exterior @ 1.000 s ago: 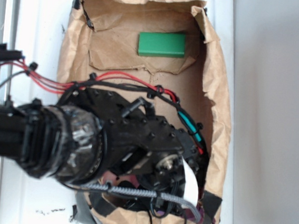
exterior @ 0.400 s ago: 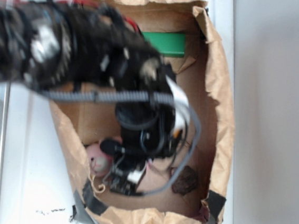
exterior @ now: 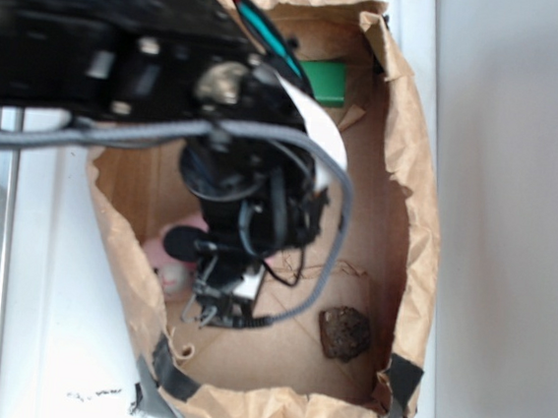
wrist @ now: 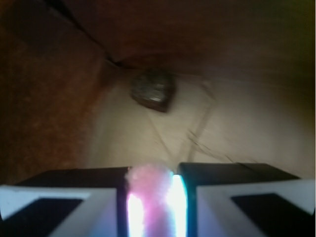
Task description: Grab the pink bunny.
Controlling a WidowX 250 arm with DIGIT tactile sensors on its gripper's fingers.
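Grasp appears made; lifting clear is left, by my judgement. The gripper (wrist: 152,202) stands narrowed, with the pink bunny (wrist: 148,178) pinched between its jaws. The bunny sits low at the left wall of the paper bag (exterior: 411,172): soft, fuzzy pink, pale face, largely hidden under the arm.

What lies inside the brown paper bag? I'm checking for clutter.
Visible: pink plush bunny between the gripper fingers, brown rock-like lump, green block. The arm hides the rest.

pink bunny (exterior: 168,258) mostly hidden behind arm; green block (exterior: 325,82) half-covered
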